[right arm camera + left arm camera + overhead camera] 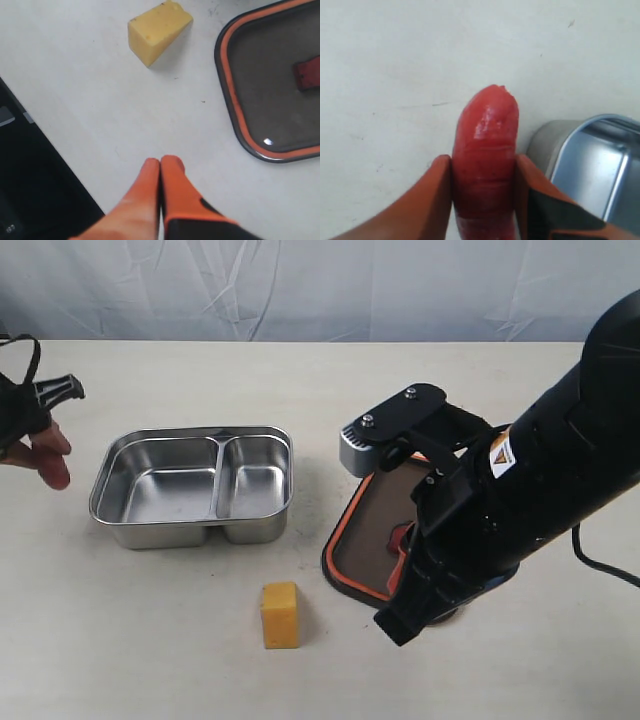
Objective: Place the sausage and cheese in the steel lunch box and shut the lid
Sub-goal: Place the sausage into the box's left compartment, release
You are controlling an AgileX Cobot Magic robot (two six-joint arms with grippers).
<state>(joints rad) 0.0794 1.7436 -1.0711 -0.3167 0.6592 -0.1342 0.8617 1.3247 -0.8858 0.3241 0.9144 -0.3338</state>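
Left gripper [482, 161] clamps the sausage [487, 120] near the steel lunch box [180, 532]. Right gripper [160, 164], fingertips pressed together, hovers between the cheese [157, 30] and the lid [270, 75], which lies seal-side up.

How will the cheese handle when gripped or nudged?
The cheese is a wedge, so gripping its sloped faces could squeeze it out. It sits on a flat face and probably won't roll. It looks small and light, so a nudge may slide it on the table.
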